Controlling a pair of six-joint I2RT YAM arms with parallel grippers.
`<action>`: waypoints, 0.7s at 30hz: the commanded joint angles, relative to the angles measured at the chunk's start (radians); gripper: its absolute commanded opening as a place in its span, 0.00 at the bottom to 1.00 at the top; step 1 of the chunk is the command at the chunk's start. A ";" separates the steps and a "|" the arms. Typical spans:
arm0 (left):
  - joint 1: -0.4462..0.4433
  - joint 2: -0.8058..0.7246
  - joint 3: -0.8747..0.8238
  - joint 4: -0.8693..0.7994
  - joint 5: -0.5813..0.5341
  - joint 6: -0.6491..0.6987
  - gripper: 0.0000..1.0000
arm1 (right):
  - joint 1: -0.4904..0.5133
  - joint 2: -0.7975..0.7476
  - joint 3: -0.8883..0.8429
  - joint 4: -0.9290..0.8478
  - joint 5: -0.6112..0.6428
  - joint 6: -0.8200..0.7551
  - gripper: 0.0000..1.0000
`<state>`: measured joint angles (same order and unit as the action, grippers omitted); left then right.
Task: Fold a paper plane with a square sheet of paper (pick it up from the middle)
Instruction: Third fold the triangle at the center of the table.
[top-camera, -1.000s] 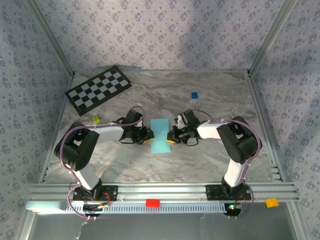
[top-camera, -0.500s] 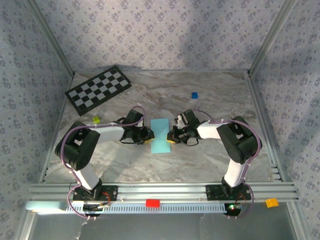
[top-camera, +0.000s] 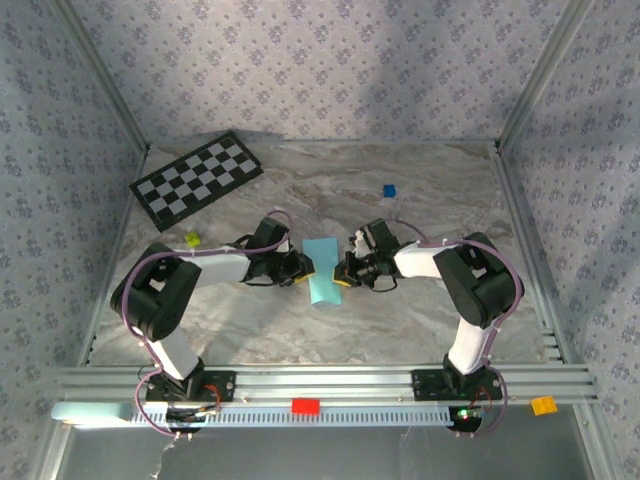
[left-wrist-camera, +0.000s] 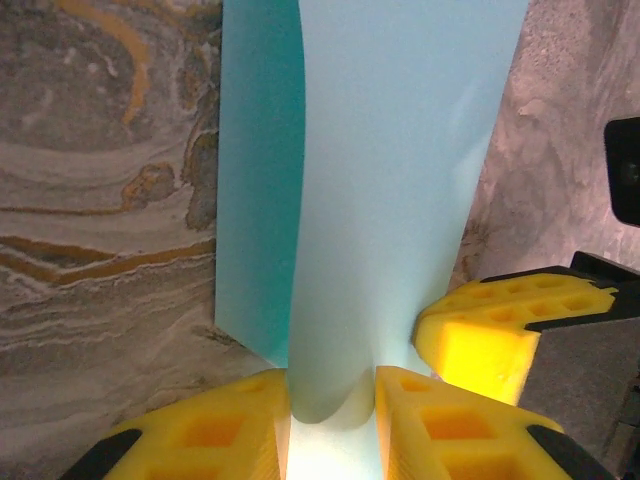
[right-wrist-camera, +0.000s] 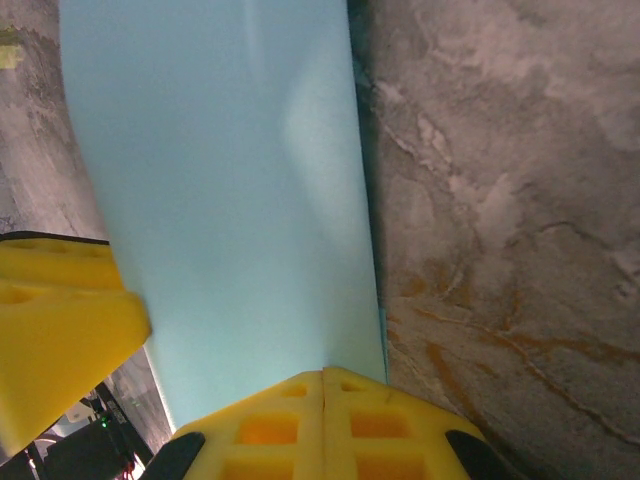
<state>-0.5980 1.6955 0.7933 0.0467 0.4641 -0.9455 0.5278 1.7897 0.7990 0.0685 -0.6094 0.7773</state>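
Paper (top-camera: 322, 272), top view: narrow light-blue strip at mid-table, slightly tilted, between both grippers.
Left gripper (top-camera: 304, 268), top view: touching the strip's left edge.
Right gripper (top-camera: 343, 272), top view: touching the strip's right edge.
Step, top view: looks like an early lengthwise fold, no dart shape yet.
Checkerboard (top-camera: 197, 178), top view: flat panel in the far-left corner, well apart from the work.
Cube (top-camera: 389, 189), top view: tiny and dark blue, well apart.
Grip, left wrist view: jaws narrow, and the yellow ribbed fingers (left-wrist-camera: 215, 430) pinch a curled loop of paper.
Material, left wrist view: thin, matte and unmarked, with a second, darker layer showing on the left.
Table (left-wrist-camera: 100, 200), left wrist view: marble print with brown veins.
Grip, right wrist view: jaws fully together with the tips on the paper's edge; reads as a pinch on it.
Shape, right wrist view: smooth with a soft lengthwise bulge; shadow along one long edge suggests it's off the table.
Next: probably line up the edges and press the crease flat. Keep the sheet taut, because it'll likely buckle if the grippers close in.
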 joint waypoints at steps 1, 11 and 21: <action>-0.003 -0.017 -0.020 0.041 0.014 -0.021 0.29 | -0.011 0.049 -0.035 -0.129 0.116 -0.019 0.02; 0.007 -0.025 -0.039 0.108 0.028 -0.038 0.39 | -0.012 0.053 -0.032 -0.133 0.114 -0.018 0.02; 0.012 -0.021 -0.044 0.190 0.036 -0.061 0.44 | -0.010 0.051 -0.033 -0.133 0.115 -0.018 0.02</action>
<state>-0.5949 1.6951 0.7574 0.1848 0.4831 -0.9974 0.5278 1.7897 0.7990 0.0685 -0.6098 0.7773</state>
